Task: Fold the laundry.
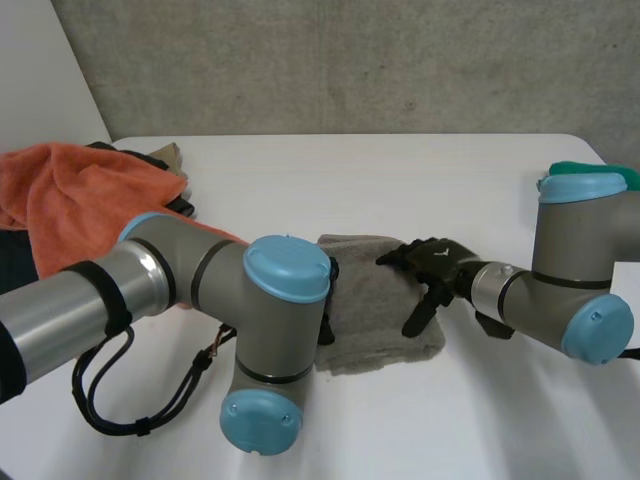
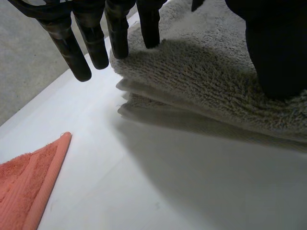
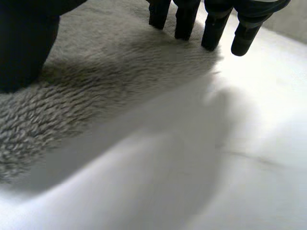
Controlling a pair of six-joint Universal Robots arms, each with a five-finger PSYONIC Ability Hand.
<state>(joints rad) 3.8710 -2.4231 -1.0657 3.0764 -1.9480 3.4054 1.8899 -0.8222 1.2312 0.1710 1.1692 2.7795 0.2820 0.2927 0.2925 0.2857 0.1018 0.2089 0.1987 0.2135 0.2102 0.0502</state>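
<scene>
orange towel [image 1: 70,195]: heaped on the table [image 1: 400,170], well left of the grey towel [image 1: 375,315]. A darker cloth [image 1: 165,158] is seen at its far edge; kind cannot be told.
left hand [image 2: 93,45]: placed at the grey towel's left edge. Fingers are held straight and apart, some tips on the top layer and the others just off it over the table. Thumb is laid on the pile. Nothing is clamped.
grey towel: the task's thing, laid folded mid-table between the two hands. Stacked layers are seen at its left edge.
right hand [image 1: 432,262]: placed at the grey towel's right edge. Fingers are held straight and slightly apart, tips at the edge, thumb rested on the pile. Nothing is clamped.
green item [image 1: 590,170]: well right of the grey towel, behind the right arm. Kind cannot be told.
step (judged): the fold is being pressed flat or squared up. The orange towel is not yet folded.
risk 1: the top layer could be slid off the lower ones if flat fingers are dragged, not lifted.
risk 2: the whole pile could be pushed sideways if more force is applied by one hand.
risk 3: the loose left-edge layers could be fanned open when the fingertips are withdrawn.
counts: towels 2 (1 grey, 1 orange); hands 2; green item 1; darker cloth, number cannot be told.
</scene>
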